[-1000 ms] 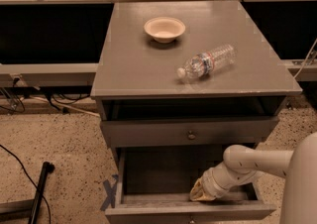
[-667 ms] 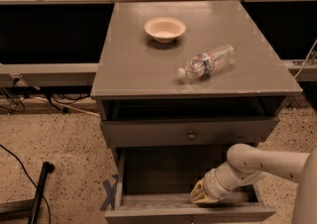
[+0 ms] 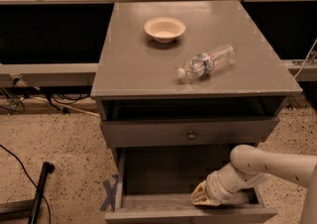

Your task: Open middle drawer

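**Middle drawer stands wide open, gripper inside at its front right**

The middle drawer [image 3: 163,213] is pulled far out of the grey cabinet. Its dark, plain interior is open to view and its front sits at the bottom edge of the picture. The gripper [image 3: 200,197] is down inside it, low against the inner side of the drawer front and toward the right front corner. It is closed; whether it grips the front panel or only rests against it cannot be told from this view. The white arm [image 3: 262,166] reaches in from the right edge and bends down over the drawer's right side.

Set against the frames from a second ago, the drawer is about as far out as it was, and the gripper is in nearly the same place, perhaps a shade nearer the front. The arm's long link now slopes down a little more toward the right edge. The white bulk of the robot that filled the lower right is now almost out of the frame.

Above, the top drawer [image 3: 148,133], with its small round knob [image 3: 191,135], stands slightly out, leaving a dark gap under the tabletop [image 3: 133,69]. On the tabletop, the bowl [image 3: 164,28] sits upright near the back edge, left of centre. The water bottle [image 3: 208,62] lies on its side toward the right front, well apart from the bowl, its cap pointing to the front left. Neither has moved.

On the floor to the left of the cabinet are a blue tape mark [image 3: 108,193] and a black pole [image 3: 39,193].
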`<state>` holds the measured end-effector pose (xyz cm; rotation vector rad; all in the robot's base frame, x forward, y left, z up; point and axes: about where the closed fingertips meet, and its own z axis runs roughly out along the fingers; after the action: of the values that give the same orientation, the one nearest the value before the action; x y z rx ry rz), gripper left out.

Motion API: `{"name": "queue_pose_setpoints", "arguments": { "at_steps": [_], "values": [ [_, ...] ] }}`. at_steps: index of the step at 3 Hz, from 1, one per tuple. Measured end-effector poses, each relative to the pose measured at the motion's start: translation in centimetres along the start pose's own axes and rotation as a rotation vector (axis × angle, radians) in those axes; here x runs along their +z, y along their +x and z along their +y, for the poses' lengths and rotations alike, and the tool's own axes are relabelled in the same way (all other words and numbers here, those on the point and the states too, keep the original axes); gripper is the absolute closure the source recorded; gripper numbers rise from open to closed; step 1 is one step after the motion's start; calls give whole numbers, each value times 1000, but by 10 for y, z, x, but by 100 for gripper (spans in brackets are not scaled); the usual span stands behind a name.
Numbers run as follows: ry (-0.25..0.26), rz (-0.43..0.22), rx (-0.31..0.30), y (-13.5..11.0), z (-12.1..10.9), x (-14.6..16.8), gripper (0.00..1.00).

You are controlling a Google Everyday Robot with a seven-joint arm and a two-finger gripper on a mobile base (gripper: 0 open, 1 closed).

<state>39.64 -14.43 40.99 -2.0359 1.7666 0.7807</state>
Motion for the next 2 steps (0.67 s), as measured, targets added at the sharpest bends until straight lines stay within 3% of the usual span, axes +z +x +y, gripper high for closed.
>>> {"name": "queue_pose_setpoints", "arguments": {
  "at_steps": [2],
  "values": [
    [0,0,0,0,0,0,100]
  ]
}}
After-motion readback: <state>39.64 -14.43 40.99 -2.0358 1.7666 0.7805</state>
